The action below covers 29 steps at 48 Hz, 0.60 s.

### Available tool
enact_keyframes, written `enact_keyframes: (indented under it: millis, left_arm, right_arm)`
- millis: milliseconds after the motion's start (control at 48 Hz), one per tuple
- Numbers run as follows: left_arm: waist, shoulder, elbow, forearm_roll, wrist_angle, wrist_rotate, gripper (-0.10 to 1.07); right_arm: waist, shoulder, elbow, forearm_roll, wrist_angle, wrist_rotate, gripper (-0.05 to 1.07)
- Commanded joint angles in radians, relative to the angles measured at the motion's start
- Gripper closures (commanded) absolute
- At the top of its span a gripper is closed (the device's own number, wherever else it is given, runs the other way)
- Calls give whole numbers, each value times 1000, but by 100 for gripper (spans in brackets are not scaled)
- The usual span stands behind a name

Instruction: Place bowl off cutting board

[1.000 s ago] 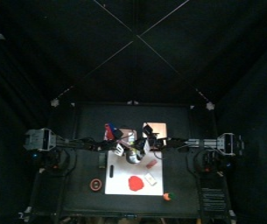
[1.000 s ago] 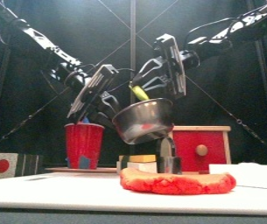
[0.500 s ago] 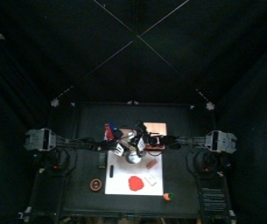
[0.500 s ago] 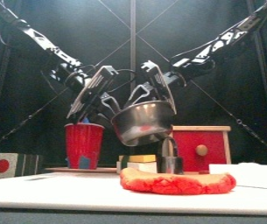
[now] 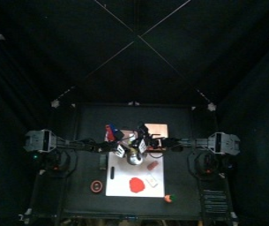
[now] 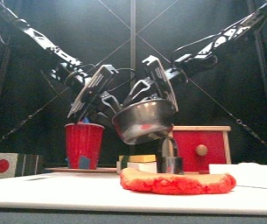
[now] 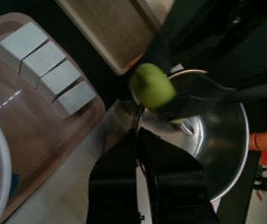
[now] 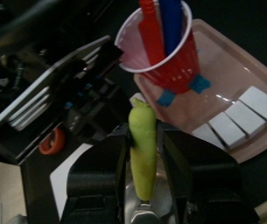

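Bowl [image 6: 144,121] held aloft at centre of the front view, tilted, well clear of the table. Left gripper [image 6: 101,98] clamped on its rim, jaws close together over the thin metal edge, plain in the left wrist view [image 7: 142,131]. Right gripper [image 6: 159,83] just above and to the right of the bowl, jaws apart, apparently astride a yellow-green banana-like piece [image 8: 143,149]; whether gripping or merely straddling, hard to tell. Same green piece [image 7: 151,85] seen at the bowl's rim [image 7: 217,131] from the left wrist.

In the top view, both grippers meeting at centre frame over the upper edge of the cutting board [image 5: 115,179], with a red disc [image 5: 138,184] lying on it lower down. Red cup [image 6: 84,144] at left of the front view, red box [image 6: 200,149] at right, red dough-like lump [image 6: 177,181] in the foreground.
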Motion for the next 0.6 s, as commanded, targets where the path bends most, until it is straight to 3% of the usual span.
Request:
enact_keyframes:
  millis: [0,271,583]
  left_arm:
    - [2,-15,-26,2,-9,2,67]
    - [-2,-15,-23,17,-9,3,67]
    - [-3,-20,-17,66,2,5,67]
  right_arm:
    - [11,-71,8,12,-5,-2,48]
    - [6,-199,64,18,-5,-11,48]
    - [-14,-413,212,21,-5,-8,48]
